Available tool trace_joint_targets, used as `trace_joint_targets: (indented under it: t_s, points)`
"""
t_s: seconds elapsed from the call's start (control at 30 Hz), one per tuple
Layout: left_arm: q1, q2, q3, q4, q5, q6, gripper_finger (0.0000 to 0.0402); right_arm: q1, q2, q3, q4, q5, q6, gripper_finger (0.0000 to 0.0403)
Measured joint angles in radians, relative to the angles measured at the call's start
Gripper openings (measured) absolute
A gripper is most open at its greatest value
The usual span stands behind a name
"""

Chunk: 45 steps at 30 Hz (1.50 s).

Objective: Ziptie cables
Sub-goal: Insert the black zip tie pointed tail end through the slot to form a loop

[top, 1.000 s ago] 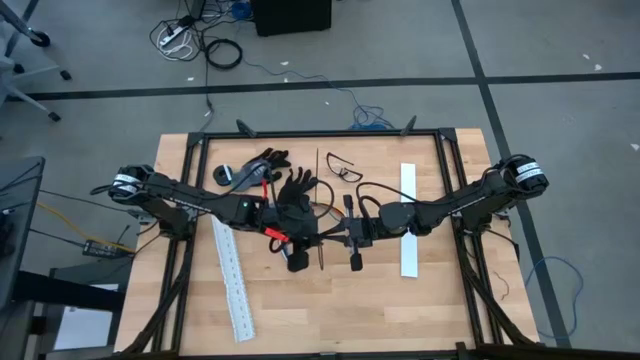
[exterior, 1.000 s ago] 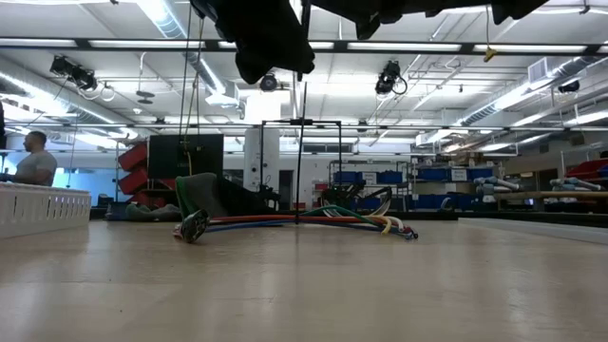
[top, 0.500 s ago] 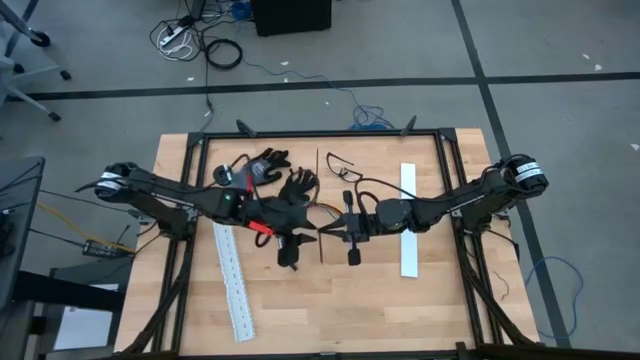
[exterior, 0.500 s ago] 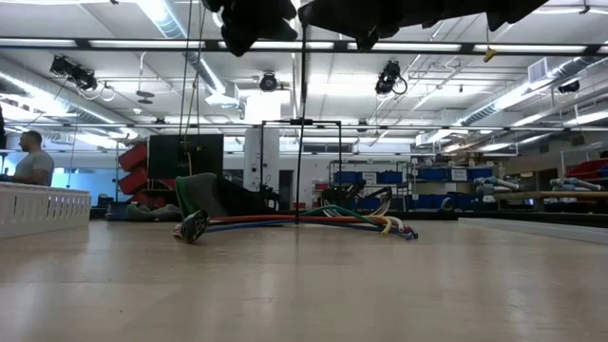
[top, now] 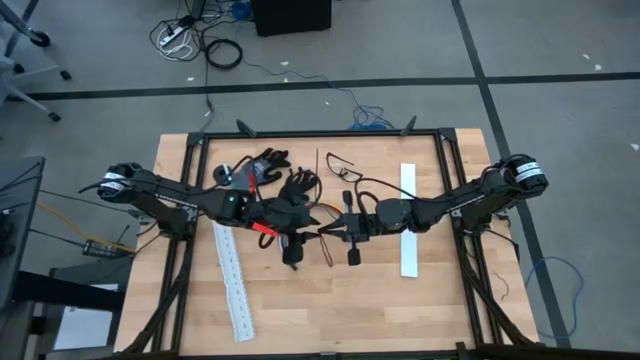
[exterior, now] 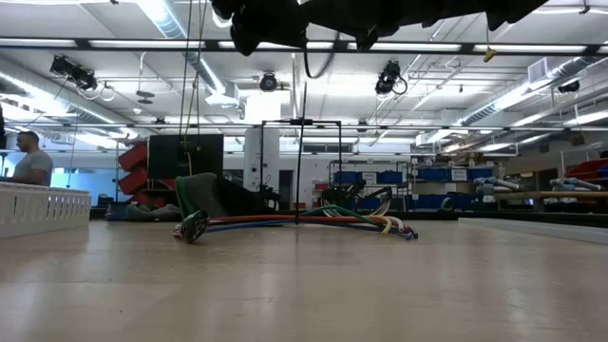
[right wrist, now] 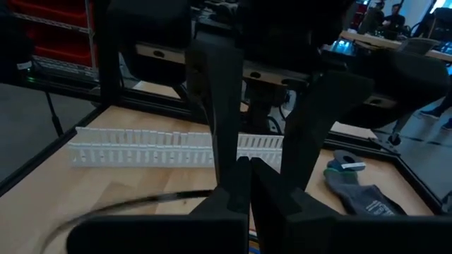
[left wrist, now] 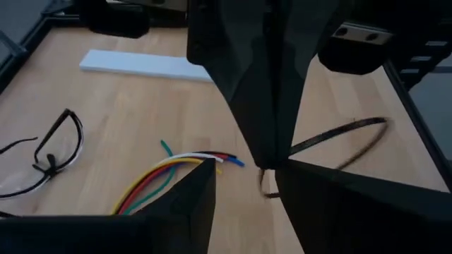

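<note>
Lying loose on the table (top: 420, 300), the cables (left wrist: 169, 173) fill no container.

Left pincer (left wrist: 244, 185) w/ fingers (left wrist: 180, 204) parted, above wooden tabletop (left wrist: 127, 106). Cables (left wrist: 169, 173) (yellow, green, red, white, blue) lay fanned beneath; safety glasses (left wrist: 49, 152) beside them; white strip (left wrist: 141, 65) farther off. Thin dark looped strap (left wrist: 339, 137) hung between the fingers.

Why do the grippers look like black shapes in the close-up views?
Left wrist view: the left gripper sits close and unlit, the cables beyond look sharp. Right wrist view: the right gripper is dark against a bright room; the white slotted strip shows clearly.
</note>
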Motion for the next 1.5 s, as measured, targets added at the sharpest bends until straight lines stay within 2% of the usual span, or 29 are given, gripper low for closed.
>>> trace_joint_targets:
  t_s: [0.3, 1.0, 1.37, 1.5]
  points:
    - [0.000, -0.008, 0.000, -0.042, 0.012, -0.003, 0.0141, -0.003, 0.000, 0.000, -0.019, 0.000, 0.000, 0.0000]
    - [0.000, -0.015, 0.000, 0.012, 0.014, 0.006, 0.0139, -0.018, 0.000, 0.000, -0.019, 0.000, -0.002, 0.0000]
    - [0.000, -0.015, 0.000, 0.013, 0.014, 0.008, 0.0079, -0.018, 0.000, 0.000, 0.008, 0.000, -0.002, 0.0000]
    - [0.000, -0.015, 0.000, 0.020, 0.014, 0.023, 0.0069, -0.018, 0.000, 0.000, 0.017, -0.001, -0.006, 0.0000]
